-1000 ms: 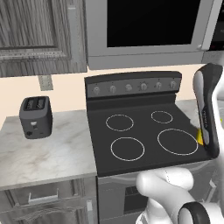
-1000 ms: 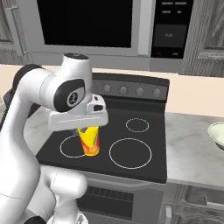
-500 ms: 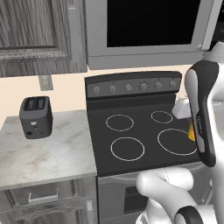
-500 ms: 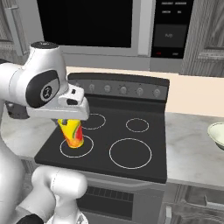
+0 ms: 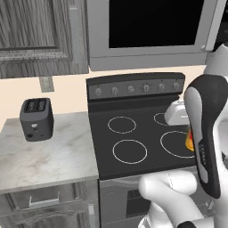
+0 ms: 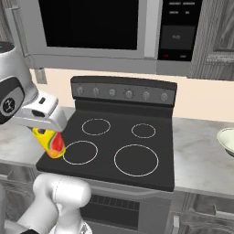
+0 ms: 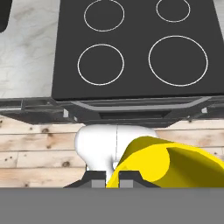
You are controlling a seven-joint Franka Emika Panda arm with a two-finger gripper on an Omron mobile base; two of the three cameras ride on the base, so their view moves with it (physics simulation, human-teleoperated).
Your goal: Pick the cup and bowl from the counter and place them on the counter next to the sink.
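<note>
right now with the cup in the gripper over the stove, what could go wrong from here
1. The cup hangs tilted under the shut gripper, out past the front edge of the stove, so a slip would likely drop it to the wood floor seen below in the hand view.
2. The bowl still sits on the counter at the far right, close to the picture's edge; a wide swing that way could knock it.

Both base views flank the stove (image 5: 138, 138); hand view looks down on it.
</note>
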